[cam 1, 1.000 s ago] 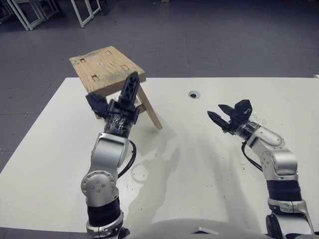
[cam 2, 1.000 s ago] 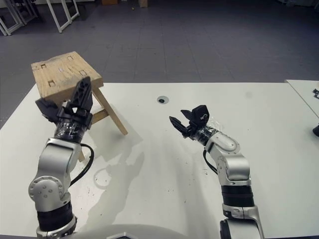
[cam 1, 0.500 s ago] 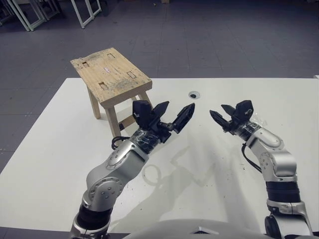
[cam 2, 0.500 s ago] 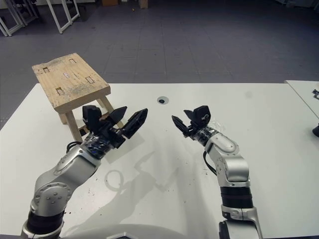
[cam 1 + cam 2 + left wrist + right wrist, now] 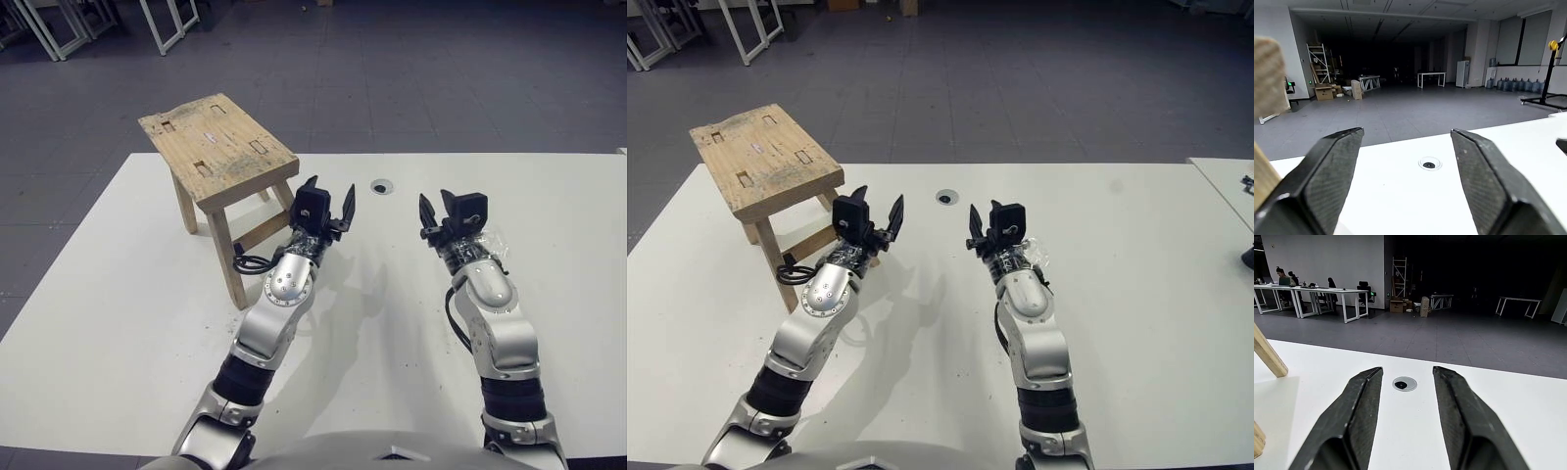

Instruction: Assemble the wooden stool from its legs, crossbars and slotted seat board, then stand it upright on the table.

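Left pincer: the left pincer [image 5: 331, 188] hovers over the surface just right of the stool, close to its right-hand leg, fingers spread wide with nothing between them and tips pointing away from the robot.
Right pincer: the right pincer [image 5: 435, 202] hangs farther right of the stool, well apart from it and level with the left one; its fingers stand apart by a narrower gap, nothing held, tips also pointing away.
Surface: a white surface [image 5: 118, 294] carrying the stool on its far left part.
Stool: the wooden stool [image 5: 220, 147] stands upright on its legs, seat board on top and roughly level.
Stool heading: the seat sits askew to the surface's edges, one corner turned toward the left pincer; its longer sides appear to run from far left to near right.
Seat board: four small rectangular slots show in its top face, one near each corner.
Crossbars: a crossbar [image 5: 261, 231] joins the nearest leg [image 5: 231, 269] to the right-hand leg under the seat.
Hole: a round cable hole [image 5: 381, 185] lies in the surface to the right of the stool, beyond the gap between the two pincers.
Floor: dark grey floor [image 5: 411, 69] spreads out behind the stool.
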